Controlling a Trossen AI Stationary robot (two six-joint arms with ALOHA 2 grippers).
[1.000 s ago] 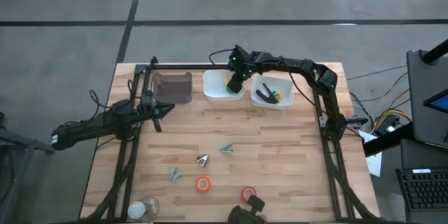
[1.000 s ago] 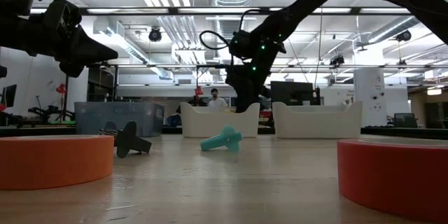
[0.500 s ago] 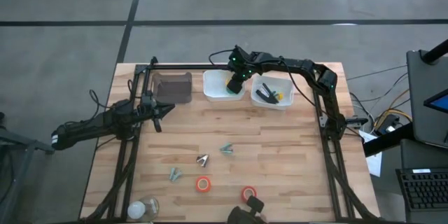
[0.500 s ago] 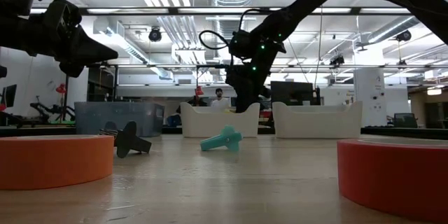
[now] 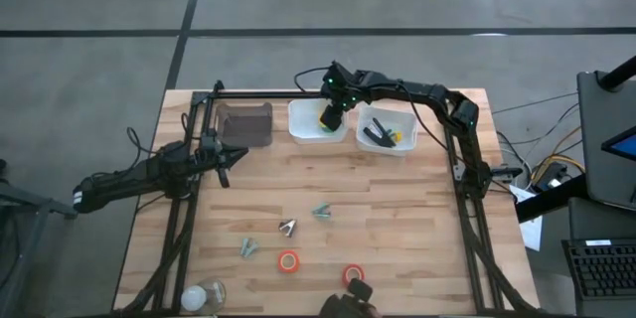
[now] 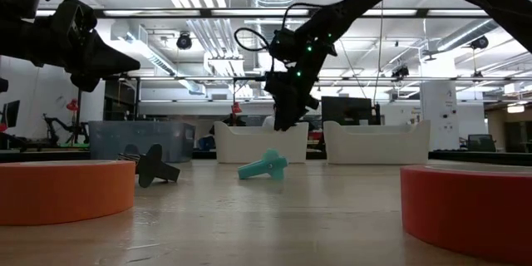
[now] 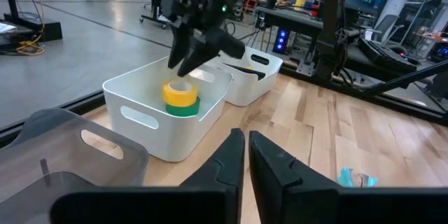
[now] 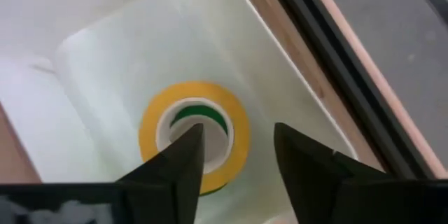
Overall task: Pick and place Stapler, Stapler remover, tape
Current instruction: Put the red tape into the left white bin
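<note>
Two tape rolls [image 7: 180,98] stacked inside left bin [image 7: 143,122]; right gripper [image 8: 234,155] above them; stapler [image 5: 379,136] in right bin [image 5: 405,145].

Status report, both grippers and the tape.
Right gripper open above the white bin. Yellow tape stacked on green tape inside. Left gripper shut, waiting at the table's left.

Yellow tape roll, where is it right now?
The yellow tape roll sits on the green roll inside the middle white bin, directly under the open right gripper.

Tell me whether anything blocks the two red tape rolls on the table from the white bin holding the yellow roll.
Nothing visible does: the red rolls face only small removers before the bin.
</note>
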